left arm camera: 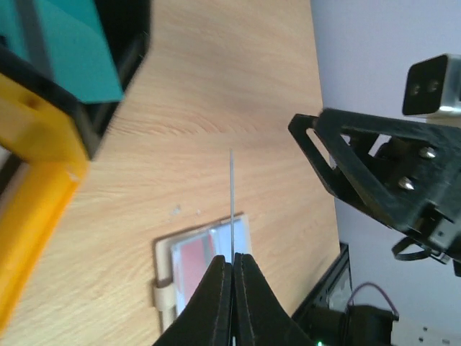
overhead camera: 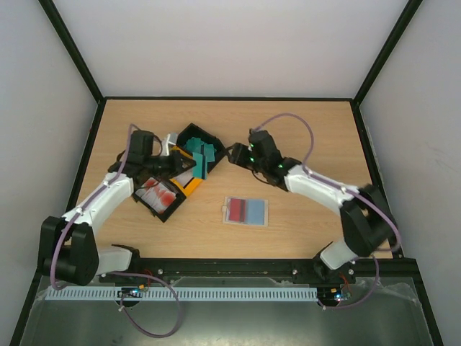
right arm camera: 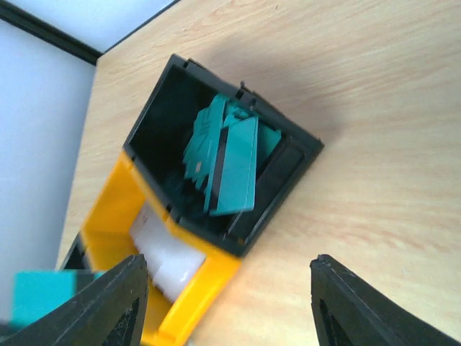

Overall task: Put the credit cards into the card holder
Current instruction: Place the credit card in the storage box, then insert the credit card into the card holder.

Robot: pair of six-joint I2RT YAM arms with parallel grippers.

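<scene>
Left wrist view: left hand is clamped on one card, seen edge-on and held above the table.
Card holder: beige card holder lies flat on the table, in line with the card's edge.
Right hand: right hand is spread apart and empty over the black bin of teal cards.
Doing it well: probably lower the card, line its edge up with the pocket mouth and slide it in slowly. The holder may skid.

Black left gripper bottom centre, jaws pinched on thin edge-on card; black right gripper bottom edge, jaws spread wide.
</scene>
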